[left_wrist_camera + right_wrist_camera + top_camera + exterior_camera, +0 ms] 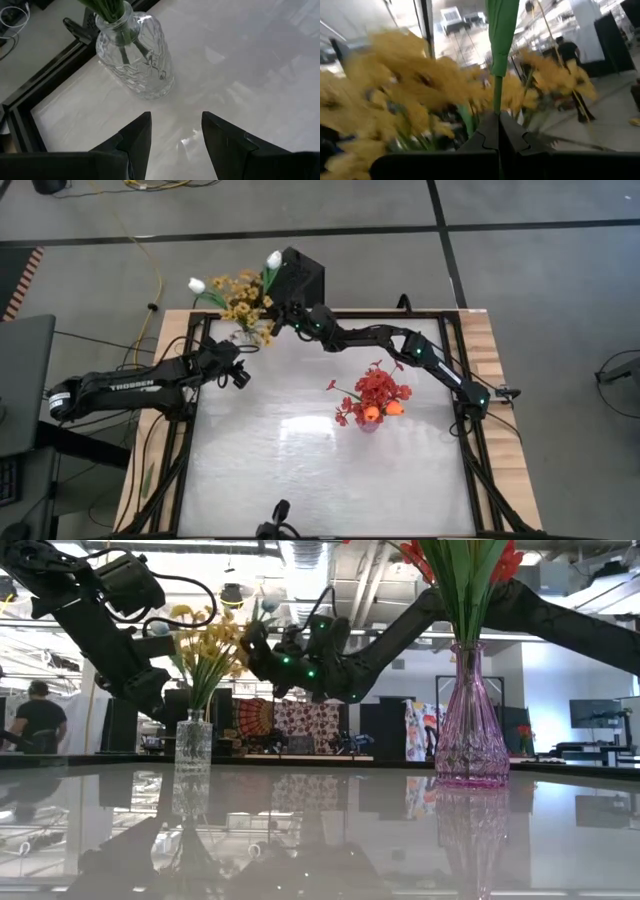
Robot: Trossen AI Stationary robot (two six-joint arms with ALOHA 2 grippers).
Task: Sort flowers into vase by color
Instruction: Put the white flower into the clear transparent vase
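Right gripper (498, 122) is pinched on a white tulip (273, 259) stem over the clear vase (136, 54) at the far-left corner. Risk: the stem snags the yellow sprays (243, 298) and misses the neck. Left gripper (175, 131) hangs narrowly open near the vase. Only the right wrist view shows the pinch; the high and low views show the red and orange stems in the pink vase (470, 720).

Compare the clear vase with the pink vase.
The clear vase is colourless, short and squat; the pink vase is tinted, taller and slender-necked. The clear vase holds yellow sprays and white tulips; the pink vase holds red sprays and orange tulips. Both are faceted glass, standing upright.
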